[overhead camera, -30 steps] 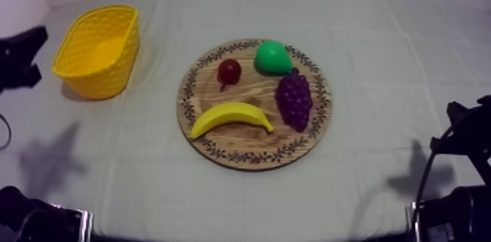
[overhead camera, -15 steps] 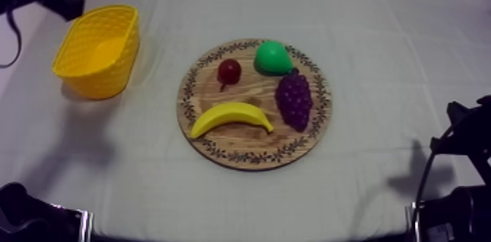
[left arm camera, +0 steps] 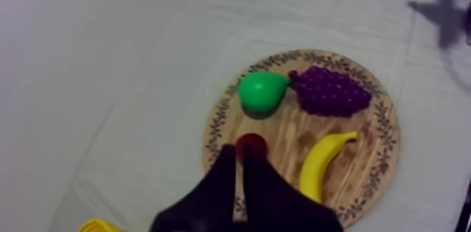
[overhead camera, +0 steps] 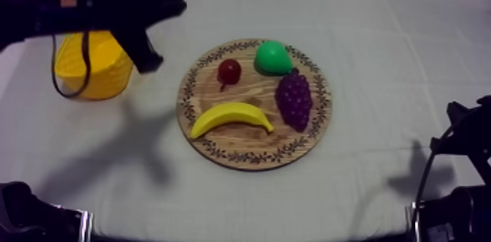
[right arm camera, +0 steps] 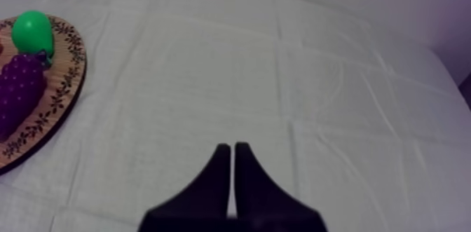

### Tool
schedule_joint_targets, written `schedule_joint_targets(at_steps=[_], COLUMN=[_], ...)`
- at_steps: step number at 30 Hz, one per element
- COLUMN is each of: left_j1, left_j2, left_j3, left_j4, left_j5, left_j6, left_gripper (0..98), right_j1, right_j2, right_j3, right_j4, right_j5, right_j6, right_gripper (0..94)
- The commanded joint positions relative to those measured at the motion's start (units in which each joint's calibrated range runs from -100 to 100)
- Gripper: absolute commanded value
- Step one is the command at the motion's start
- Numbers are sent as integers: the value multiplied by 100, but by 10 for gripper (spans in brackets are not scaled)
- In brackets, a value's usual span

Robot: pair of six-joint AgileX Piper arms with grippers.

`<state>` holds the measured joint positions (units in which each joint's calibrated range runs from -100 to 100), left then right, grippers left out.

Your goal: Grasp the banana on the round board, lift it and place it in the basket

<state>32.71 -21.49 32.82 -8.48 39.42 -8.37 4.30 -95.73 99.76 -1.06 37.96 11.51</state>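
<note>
**Clerk:** Entry one: what is changing?

**Checker:** The left arm is sweeping in from 10 o'clock. A second ago it was sitting at the table's left edge, and half a second ago it was up over the far corner. Now the left gripper (overhead camera: 150, 63) is hanging between the yellow lattice-walled plastic basket (overhead camera: 102, 77) and the round wooden board (overhead camera: 248, 151) with a leaf-patterned rim, and the arm is covering part of the basket. Its fingers are lying pressed together in a narrow wedge, holding nothing.

**Clerk:** Bearing on the task?

**Checker:** I am judging the approach under way and the grasp not yet begun. Those jaws will need to part first.

**Clerk:** The task's thing?

**Checker:** The smooth, curved yellow toy banana (overhead camera: 230, 118) is lying flat at the board's 7 o'clock, unmoved and untouched. The basket is waiting at the board's 9 o'clock.

**Clerk:** Remaining stock?

**Checker:** All of it is keeping its place.
- The glossy green pear (overhead camera: 272, 58) is at 1 o'clock.
- The knobbly purple bunch of grapes (overhead camera: 294, 99) is at 3 o'clock, just beside the pear.
- The small red fruit (overhead camera: 229, 71) is at 11 o'clock.

**Clerk:** The other arm?

**Checker:** The right gripper (right arm camera: 229, 149) is idling over the creased grey-white cloth (right arm camera: 280, 73), off the board's 3 o'clock side. Its fingers are closed together on nothing.
</note>
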Motion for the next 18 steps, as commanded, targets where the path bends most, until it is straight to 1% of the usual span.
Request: schedule_joint_targets(at_steps=[1, 9, 18], left_j1=[89, 290, 315], left_j2=[79, 337, 464], left_j3=[213, 747, 1263], left_j4=[10, 15, -12], left_j5=[-43, 8, 39], left_j6=[22, 146, 97], left_gripper=[46, 62, 99], right_j1=[-1, -1, -1], right_j2=[-2, -2, -2], right_j3=[2, 2, 2], right_j4=[1, 1, 1], right_j5=[3, 3, 3], right_j6=[-1, -1, -1], right_gripper=[3, 3, 3])
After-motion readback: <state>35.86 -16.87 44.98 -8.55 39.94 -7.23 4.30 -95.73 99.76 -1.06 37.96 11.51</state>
